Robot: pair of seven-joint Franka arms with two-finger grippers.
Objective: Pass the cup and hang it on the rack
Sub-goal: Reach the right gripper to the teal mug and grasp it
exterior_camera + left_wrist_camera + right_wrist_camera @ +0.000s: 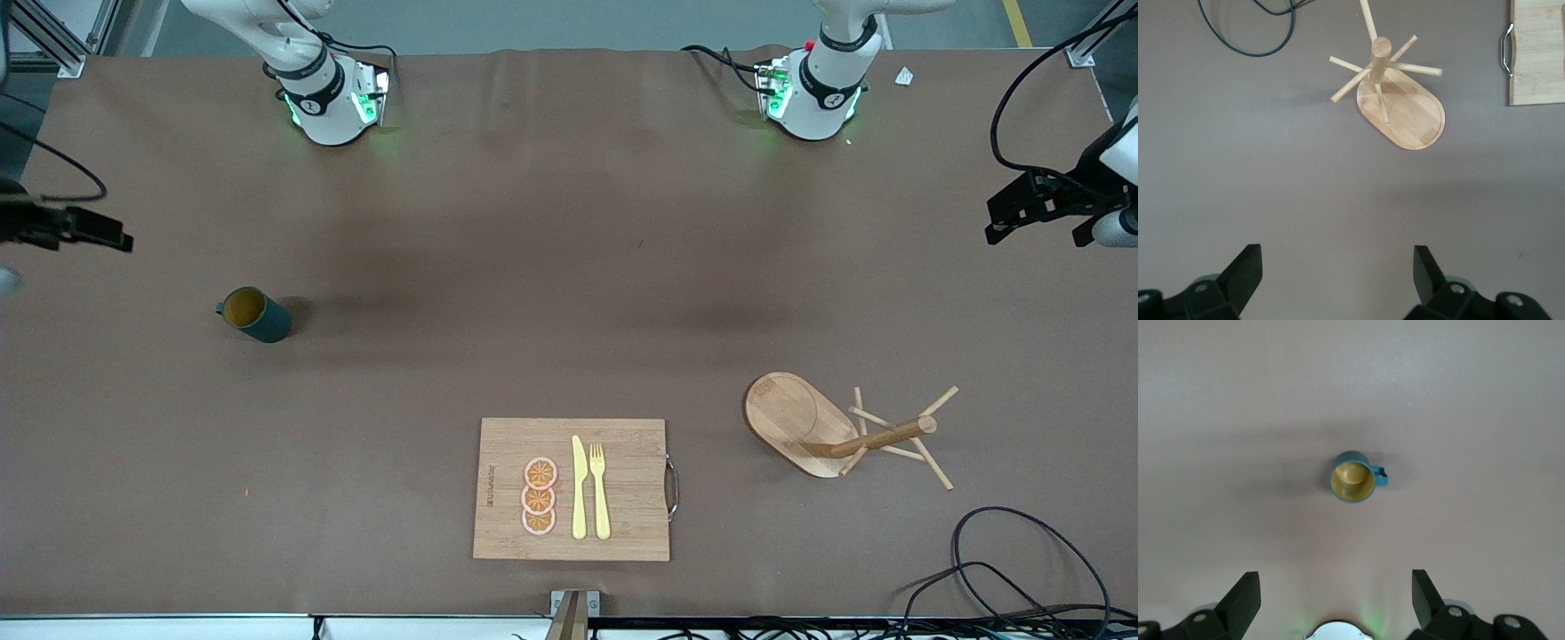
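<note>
Two claws released above the table, cup (pixel 256 314) upright, rack (pixel 836 431), cutting board (pixel 572 489) between.

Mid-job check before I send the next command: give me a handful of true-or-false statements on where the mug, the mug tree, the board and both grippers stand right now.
1. The dark teal-grey mug with the yellow inside stands upright on the table. True.
2. The light wooden mug tree already carries the mug on a peg. False: its pegs are bare, and the mug sits toward the right arm's end of the table.
3. The right gripper is shut on the mug. False: it is open, high over the table, holding nothing.
4. The left gripper is open and holds nothing. True.
5. The rectangular bamboo cutting board lies nearer the front camera than the mug. True.
</note>
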